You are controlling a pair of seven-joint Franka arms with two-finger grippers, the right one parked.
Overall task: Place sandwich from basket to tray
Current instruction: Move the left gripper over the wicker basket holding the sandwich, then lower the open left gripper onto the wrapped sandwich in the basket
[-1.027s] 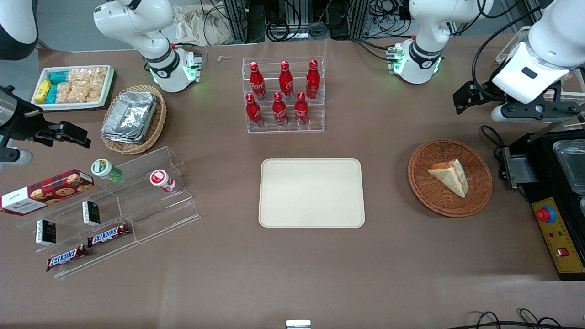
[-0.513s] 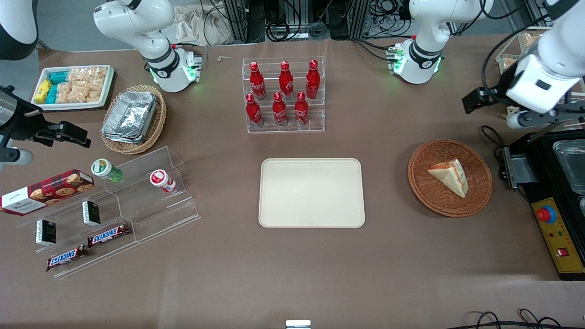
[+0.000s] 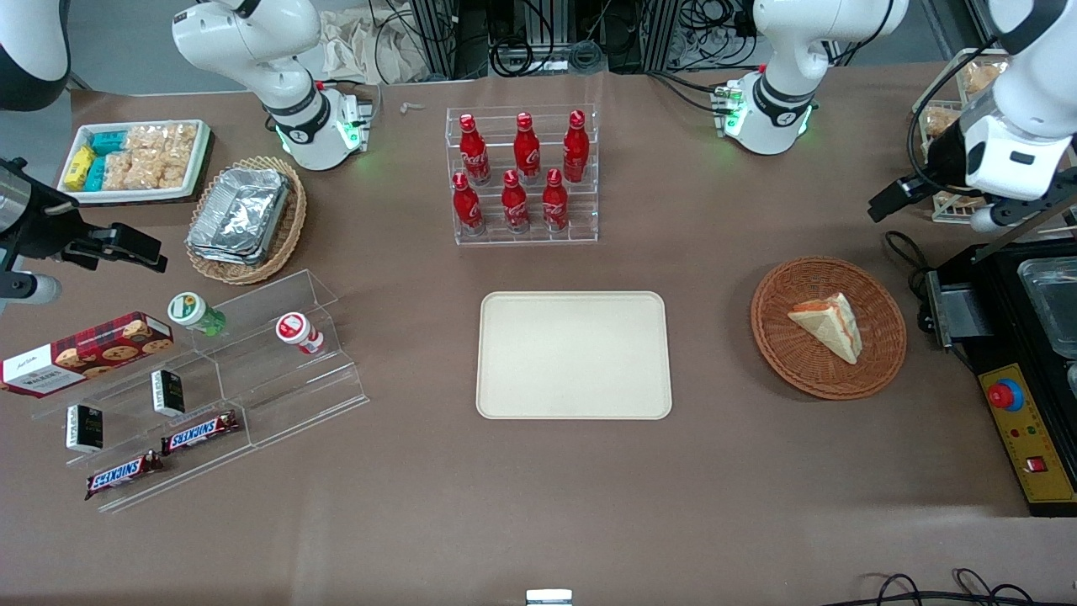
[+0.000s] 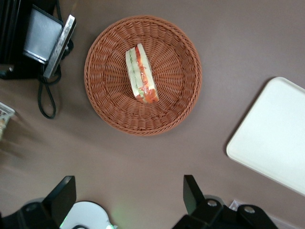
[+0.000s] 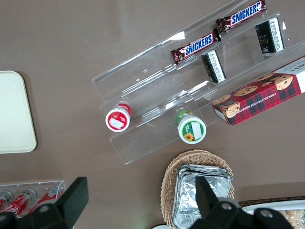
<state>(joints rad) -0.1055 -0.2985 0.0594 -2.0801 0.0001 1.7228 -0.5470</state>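
Two chocolate bars [image 5: 239,15] on the clear stepped shelf [image 5: 157,90] read "SNICKERS". The red tartan box [image 5: 262,98] reads "CHOCOLATE CHIP SHORTBREAD". The red bottles' [image 3: 515,172] script is too small to read.

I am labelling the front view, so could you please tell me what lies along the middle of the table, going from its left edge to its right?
Clear stepped shelf → tray → basket holding the sandwich → black machine. The gripper hovers open, farther from the camera than that machine.
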